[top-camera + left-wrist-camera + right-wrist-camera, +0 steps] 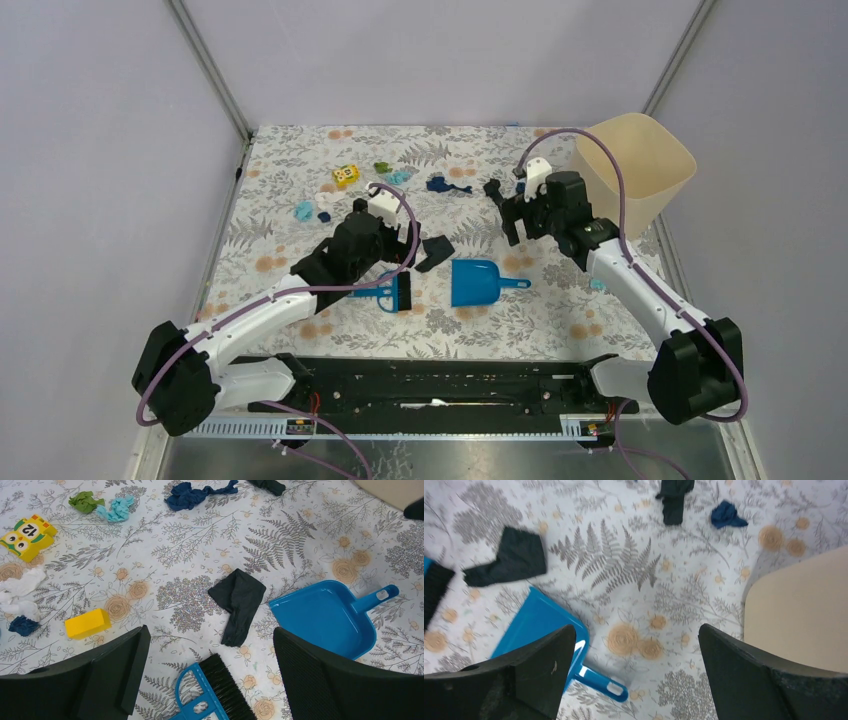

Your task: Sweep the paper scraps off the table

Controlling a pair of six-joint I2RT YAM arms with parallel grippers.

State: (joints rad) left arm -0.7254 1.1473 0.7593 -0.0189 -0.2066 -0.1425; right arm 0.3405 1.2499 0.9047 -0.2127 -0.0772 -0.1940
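Paper scraps lie scattered on the table [560, 310]: a black one [435, 250] left of the blue dustpan [478, 282], a navy one [445, 185], green [382, 167] and light blue [304, 211] ones further back. My left gripper [403, 248] is open and empty above the blue brush [395, 293]. In the left wrist view the brush [220, 690] lies between the open fingers, with the black scrap [239, 602] and dustpan [325, 617] just beyond. My right gripper [512, 213] is open and empty, hovering behind the dustpan [541, 622], near a navy scrap [726, 514].
A beige bin [635, 170] stands at the back right, also in the right wrist view [799, 610]. A yellow cube with markings [346, 176] and a plain yellow block [87, 623] lie at the back left. White scraps [20, 587] lie near them.
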